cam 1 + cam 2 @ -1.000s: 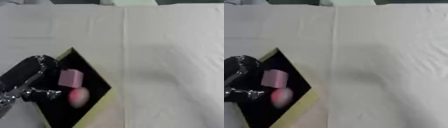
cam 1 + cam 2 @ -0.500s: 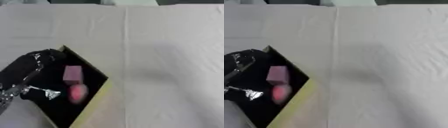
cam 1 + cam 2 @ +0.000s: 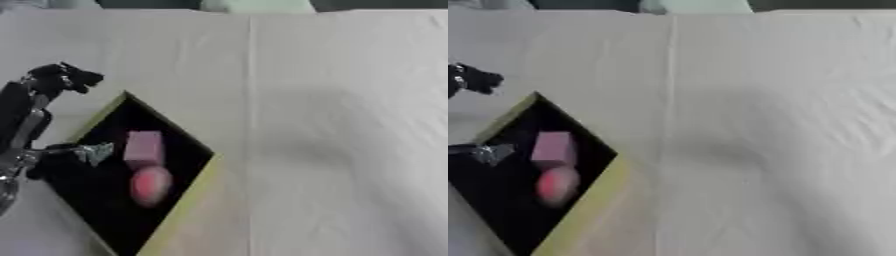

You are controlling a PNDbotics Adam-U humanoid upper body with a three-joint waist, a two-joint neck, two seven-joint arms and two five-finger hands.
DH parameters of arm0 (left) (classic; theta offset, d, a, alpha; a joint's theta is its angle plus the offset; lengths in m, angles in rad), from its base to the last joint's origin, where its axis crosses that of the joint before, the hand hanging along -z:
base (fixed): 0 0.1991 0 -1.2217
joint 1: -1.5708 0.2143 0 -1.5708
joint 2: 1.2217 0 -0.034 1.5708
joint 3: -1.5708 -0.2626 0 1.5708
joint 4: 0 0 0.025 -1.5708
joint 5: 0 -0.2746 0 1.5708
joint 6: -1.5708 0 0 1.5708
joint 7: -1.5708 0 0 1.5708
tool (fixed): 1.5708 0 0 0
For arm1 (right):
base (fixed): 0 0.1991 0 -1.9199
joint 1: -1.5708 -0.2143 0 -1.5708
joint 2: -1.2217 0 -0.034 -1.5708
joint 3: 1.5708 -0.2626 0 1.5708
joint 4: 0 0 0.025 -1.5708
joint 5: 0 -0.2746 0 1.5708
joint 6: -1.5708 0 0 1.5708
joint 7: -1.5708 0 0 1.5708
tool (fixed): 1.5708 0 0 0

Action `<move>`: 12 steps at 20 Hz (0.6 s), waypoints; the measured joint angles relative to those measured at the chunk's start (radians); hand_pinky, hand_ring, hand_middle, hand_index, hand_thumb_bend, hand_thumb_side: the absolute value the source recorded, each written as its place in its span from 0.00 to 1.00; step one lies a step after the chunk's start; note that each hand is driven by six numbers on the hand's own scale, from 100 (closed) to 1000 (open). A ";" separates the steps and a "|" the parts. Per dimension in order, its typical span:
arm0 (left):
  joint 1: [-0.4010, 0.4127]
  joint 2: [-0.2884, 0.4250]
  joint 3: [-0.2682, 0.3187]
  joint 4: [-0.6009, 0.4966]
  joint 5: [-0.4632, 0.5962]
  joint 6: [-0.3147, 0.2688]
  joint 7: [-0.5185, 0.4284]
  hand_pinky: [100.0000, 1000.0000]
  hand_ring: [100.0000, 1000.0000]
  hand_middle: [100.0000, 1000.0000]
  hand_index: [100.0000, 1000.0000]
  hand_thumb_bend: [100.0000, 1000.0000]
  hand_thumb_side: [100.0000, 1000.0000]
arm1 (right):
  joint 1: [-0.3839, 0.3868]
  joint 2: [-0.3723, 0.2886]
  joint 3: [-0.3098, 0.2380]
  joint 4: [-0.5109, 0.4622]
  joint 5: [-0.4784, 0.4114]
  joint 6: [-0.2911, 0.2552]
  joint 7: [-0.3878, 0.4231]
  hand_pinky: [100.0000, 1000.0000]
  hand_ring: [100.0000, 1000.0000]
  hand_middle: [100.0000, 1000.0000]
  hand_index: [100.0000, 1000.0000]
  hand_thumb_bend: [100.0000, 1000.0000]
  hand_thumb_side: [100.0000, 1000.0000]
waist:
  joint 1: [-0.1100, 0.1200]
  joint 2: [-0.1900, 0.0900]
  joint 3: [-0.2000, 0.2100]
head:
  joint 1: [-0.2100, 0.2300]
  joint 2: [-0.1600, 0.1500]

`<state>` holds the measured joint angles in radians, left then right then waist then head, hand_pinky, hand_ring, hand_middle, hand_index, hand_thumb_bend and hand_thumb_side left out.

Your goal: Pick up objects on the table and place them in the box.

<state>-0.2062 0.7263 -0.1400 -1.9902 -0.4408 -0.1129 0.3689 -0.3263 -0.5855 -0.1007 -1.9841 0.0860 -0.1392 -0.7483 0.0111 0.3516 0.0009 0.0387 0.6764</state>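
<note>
A box (image 3: pixel 188 195) with a yellow rim and a black inside lies askew at the lower left of the white cloth. Inside it a pink block (image 3: pixel 143 148) rests just above a red-pink rounded object (image 3: pixel 150 184). My left hand (image 3: pixel 31 125) stands at the box's left side, black fingers (image 3: pixel 66 78) pointing right, short of the box's top corner and its silver-tipped thumb reaching over the box's left part. It holds nothing and its fingers look relaxed. No loose object shows on the cloth. My right hand is out of both views.
The white cloth (image 3: pixel 350 125) covers the whole table, with a straight seam (image 3: pixel 249 100) running from the far edge down the middle. A pale green shape (image 3: pixel 255 5) sits beyond the far edge.
My left hand has drawn back from over the pink block and red-pink object to the box's left side, fingers now raised. The box also shifted a little.
</note>
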 measured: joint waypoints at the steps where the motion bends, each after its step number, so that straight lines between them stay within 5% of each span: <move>1: -0.003 -0.006 0.011 0.000 0.027 -0.022 0.027 0.57 0.52 0.53 0.72 0.45 0.38 | 0.001 0.000 -0.001 0.000 0.000 0.000 -0.001 0.74 0.71 0.61 0.74 0.43 0.97 | 0.000 0.000 0.002 | -0.002 0.000; 8: -0.010 -0.073 0.105 0.001 0.205 -0.160 0.191 0.68 0.59 0.60 0.79 0.62 0.62 | 0.001 0.000 -0.007 0.000 0.001 -0.009 -0.009 0.74 0.71 0.62 0.74 0.41 0.98 | 0.002 -0.005 0.012 | -0.010 0.009; 12: -0.010 -0.127 0.154 0.002 0.309 -0.194 0.260 0.73 0.65 0.65 0.83 0.63 0.73 | 0.000 0.000 -0.010 0.000 0.002 -0.013 -0.013 0.74 0.71 0.62 0.74 0.40 0.98 | 0.002 -0.011 0.016 | -0.013 0.014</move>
<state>-0.2166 0.5997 0.0136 -1.9882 -0.1321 -0.3070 0.6290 -0.3258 -0.5858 -0.1109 -1.9841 0.0882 -0.1519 -0.7610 0.0132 0.3403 0.0166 0.0258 0.6903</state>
